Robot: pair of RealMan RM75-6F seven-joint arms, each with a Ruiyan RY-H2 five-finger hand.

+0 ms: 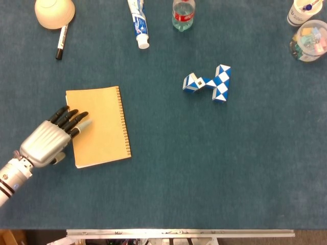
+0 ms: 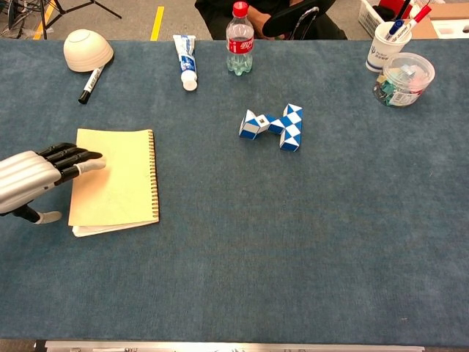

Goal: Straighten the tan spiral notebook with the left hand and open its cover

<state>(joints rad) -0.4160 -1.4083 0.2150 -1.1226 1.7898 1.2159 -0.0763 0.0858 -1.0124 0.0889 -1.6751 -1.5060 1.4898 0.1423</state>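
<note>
Notebook, tan, spiral-bound: closed at my nine o'clock, light, thin flexible cover. I'd lift the free edge opposite the coil. Left hand unclenched, fingertips on that edge, holding nothing.

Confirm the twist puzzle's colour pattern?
Blue and white triangles on the snake twist puzzle, clearest in the chest view.

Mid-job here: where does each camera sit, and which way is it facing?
Head view: high above the blue table, looking almost straight down; shows the left hand with fingers over the closed tan spiral notebook.
Chest view: lower, at the table's near edge, looking forward and down toward the far side; shows the same left hand.
Shared: notebook, blue-and-white folding puzzle snake, overturned cream bowl, black marker. The right hand appears in neither.
</note>
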